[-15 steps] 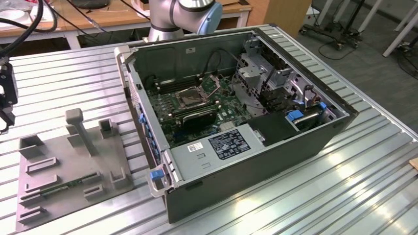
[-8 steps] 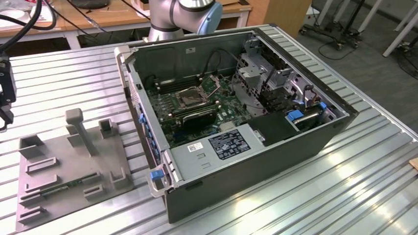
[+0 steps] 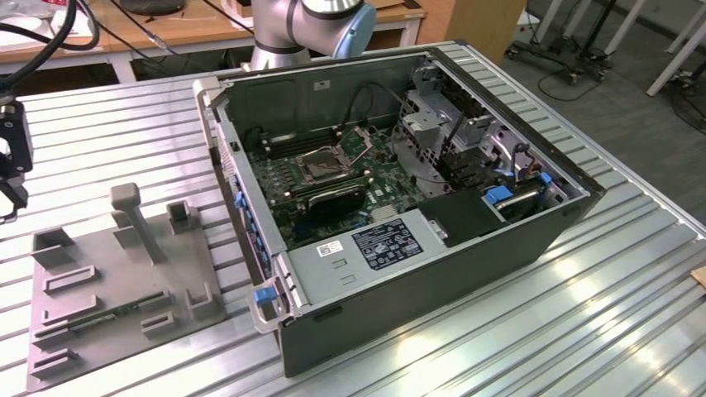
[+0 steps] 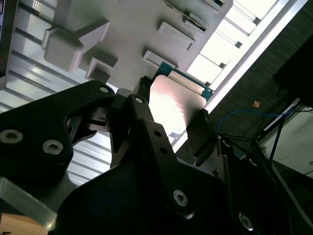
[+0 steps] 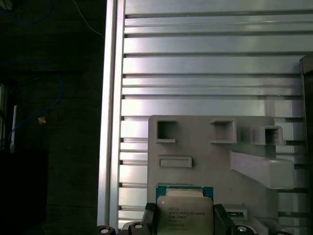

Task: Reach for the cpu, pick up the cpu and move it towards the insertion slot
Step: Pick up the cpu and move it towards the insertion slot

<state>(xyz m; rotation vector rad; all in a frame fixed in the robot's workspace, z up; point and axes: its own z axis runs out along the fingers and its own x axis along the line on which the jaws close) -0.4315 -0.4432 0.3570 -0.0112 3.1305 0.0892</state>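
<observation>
The cpu point(image 5: 185, 211), a thin square chip with a silvery face and a green edge, sits between my gripper's point(image 5: 185, 223) two black fingers point(image 5: 149, 215) in both wrist views. The gripper is shut on the cpu point(image 4: 173, 105) and holds it above the grey fixture plate point(image 5: 205, 147). In the exterior view the gripper point(image 3: 10, 178) hangs at the far left, over the ribbed table beside the fixture plate point(image 3: 111, 281). The insertion slot point(image 3: 322, 163), dark-centred with a silvery frame, lies on the motherboard inside the open computer case, well to the exterior view's right of the gripper.
The open computer case point(image 3: 441, 273) stands mid-table with tall walls around the motherboard. The fixture plate carries upright grey posts point(image 3: 131, 217) and a memory stick point(image 3: 105, 317). The table's edge point(image 5: 110, 122) runs close to the plate. A wooden desk point(image 3: 221, 29) with cables stands behind.
</observation>
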